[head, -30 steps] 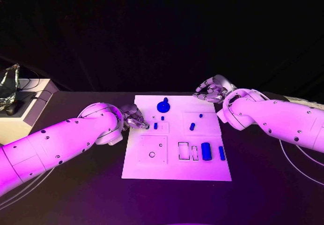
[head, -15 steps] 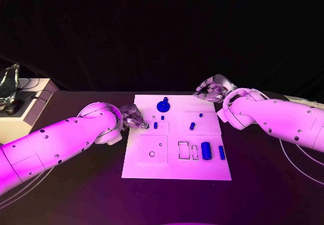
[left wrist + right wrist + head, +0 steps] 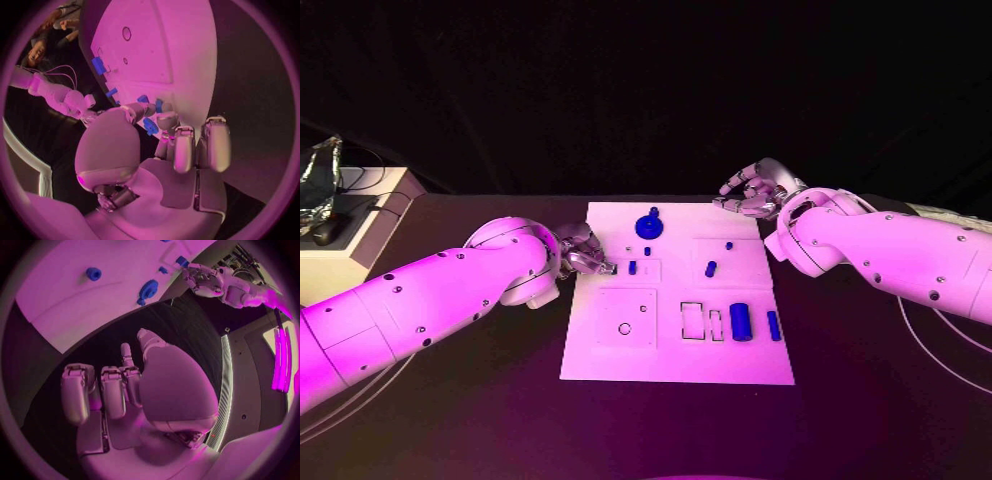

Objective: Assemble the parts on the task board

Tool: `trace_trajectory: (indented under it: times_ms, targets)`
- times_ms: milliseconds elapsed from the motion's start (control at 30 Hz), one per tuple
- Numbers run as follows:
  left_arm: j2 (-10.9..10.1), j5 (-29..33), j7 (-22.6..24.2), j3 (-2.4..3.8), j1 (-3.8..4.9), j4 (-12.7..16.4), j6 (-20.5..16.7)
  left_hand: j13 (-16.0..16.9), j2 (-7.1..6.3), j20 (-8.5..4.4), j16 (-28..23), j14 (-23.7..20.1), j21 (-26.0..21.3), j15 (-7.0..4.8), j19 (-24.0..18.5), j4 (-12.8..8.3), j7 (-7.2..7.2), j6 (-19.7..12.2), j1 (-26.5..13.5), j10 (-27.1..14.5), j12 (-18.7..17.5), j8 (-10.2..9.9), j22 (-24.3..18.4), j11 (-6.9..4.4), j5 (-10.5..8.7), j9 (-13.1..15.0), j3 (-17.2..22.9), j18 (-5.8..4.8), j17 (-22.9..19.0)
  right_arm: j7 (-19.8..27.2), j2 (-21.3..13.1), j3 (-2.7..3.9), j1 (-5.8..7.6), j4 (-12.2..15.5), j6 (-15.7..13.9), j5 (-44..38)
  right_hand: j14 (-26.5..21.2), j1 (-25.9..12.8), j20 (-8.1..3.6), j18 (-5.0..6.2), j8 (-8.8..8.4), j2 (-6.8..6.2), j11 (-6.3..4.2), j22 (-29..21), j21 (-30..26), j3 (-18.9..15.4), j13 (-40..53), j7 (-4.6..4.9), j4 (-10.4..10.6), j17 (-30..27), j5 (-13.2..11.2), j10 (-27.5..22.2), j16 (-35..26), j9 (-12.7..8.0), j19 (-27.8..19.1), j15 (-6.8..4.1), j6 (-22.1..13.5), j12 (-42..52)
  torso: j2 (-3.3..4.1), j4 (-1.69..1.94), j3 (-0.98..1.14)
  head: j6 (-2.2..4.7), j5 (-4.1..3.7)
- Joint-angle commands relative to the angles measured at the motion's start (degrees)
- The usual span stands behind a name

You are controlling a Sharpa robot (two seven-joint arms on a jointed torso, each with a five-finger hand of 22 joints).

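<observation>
**Both hands at the board's far edges**

Here the task board (image 3: 678, 300) lies in the middle of the dark tabletop (image 3: 473, 420), its blue parts scattered over it: a large round part (image 3: 649, 226) near the far edge, a small peg (image 3: 632, 268) toward the left side, another peg (image 3: 711, 268) toward the right, and two upright blocks (image 3: 740, 322) nearer the robot.

The left hand (image 3: 584, 250) sits at the board's left edge, just beside the small peg. In the left wrist view its fingers (image 3: 181, 150) are curled inward, and a small blue part (image 3: 150, 126) sits pinched at the fingertips (thumb against a finger, as far as can be seen).

The right hand (image 3: 754, 192) hovers off the board's far right corner, near the large round part but apart from it. Its fingers (image 3: 112, 390) are curled in with nothing between them.

A pale box (image 3: 351, 235) with cables stands off the tabletop's left side.
</observation>
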Motion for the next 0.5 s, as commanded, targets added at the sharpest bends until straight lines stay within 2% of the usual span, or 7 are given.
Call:
trace_trajectory:
  times_ms: [33, 500]
  targets:
    - [0.2, 1.2, -0.8, -0.08, -0.01, -0.2, 1.7, 0.0, 0.49, -0.15, 0.2, 5.9, 0.3, -0.41, 0.2, -11.4, -0.28, 0.8, 0.1, 0.3, -0.3, -0.1, 3.0, -0.15, 0.09, 0.1, 10.9, -0.48, 15.1, 0.4, 0.0, 0.02, -0.02, 0.0, 0.4, -0.6, 4.7, -0.8, -0.16, 0.35, 0.38, -0.22, -0.16, 11.5, -0.4, 0.5, 11.2, 0.0, 0.1, 9.5, 0.3, 2.3, -0.3, 0.3, 3.0, -0.2, -0.6, -0.3, 0.03, 0.02, -0.03, 0.02, -0.01]
    - [1.7, 2.9, -1.6, -0.08, 0.76, -2.0, 3.9, 0.0, 0.52, -0.16, 0.2, 5.9, 0.3, -0.4, 0.1, -11.4, -0.27, 0.8, 0.2, 0.3, -0.3, -0.1, 2.9, -0.14, 0.06, 0.0, 10.9, -0.45, 15.1, 0.3, 0.1, 0.02, -0.02, 0.0, 0.3, -0.6, 4.7, -0.8, -0.16, 0.35, 0.38, -0.22, -0.16, 11.5, -0.4, 0.5, 11.2, 0.0, 0.1, 9.5, 0.3, 2.3, -0.3, 0.3, 3.0, -0.2, -0.6, -0.3, -0.01, 0.05, 0.02, -0.08, -0.05]
